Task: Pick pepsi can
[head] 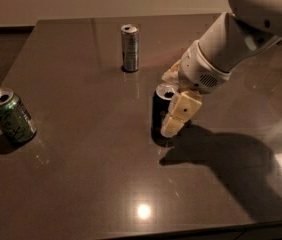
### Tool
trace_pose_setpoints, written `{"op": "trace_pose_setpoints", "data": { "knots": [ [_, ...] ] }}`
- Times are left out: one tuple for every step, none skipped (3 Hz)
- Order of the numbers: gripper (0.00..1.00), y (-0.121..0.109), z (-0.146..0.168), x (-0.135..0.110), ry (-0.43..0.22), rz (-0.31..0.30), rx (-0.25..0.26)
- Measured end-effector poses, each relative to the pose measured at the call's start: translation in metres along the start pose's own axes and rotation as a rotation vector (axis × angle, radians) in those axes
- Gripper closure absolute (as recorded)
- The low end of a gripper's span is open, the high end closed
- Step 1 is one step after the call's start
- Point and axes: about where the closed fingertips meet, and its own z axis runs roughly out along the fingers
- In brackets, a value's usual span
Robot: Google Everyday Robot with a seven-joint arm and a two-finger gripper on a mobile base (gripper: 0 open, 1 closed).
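Note:
The pepsi can (159,113) is dark navy with a silver top and stands upright near the middle of the dark table (81,184). My gripper (168,103) reaches in from the right and is open, with the can between its fingers. The near cream finger (180,113) covers the can's right front side. The far finger (171,74) shows just behind the can's top. I cannot tell whether either finger touches the can.
A tall slim silver can (130,48) stands at the back, left of the arm. A green can (10,116) stands tilted near the table's left edge. The white arm (241,39) crosses the upper right. The table's front edge is well below the gripper.

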Motion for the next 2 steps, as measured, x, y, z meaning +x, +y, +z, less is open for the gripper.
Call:
{"op": "trace_pose_setpoints", "data": {
  "knots": [
    [0.38, -0.0025, 0.0027, -0.0091, -0.032, -0.006, -0.008],
    [0.62, -0.006, -0.0018, -0.0134, -0.055, -0.009, -0.005]
  ]
}}
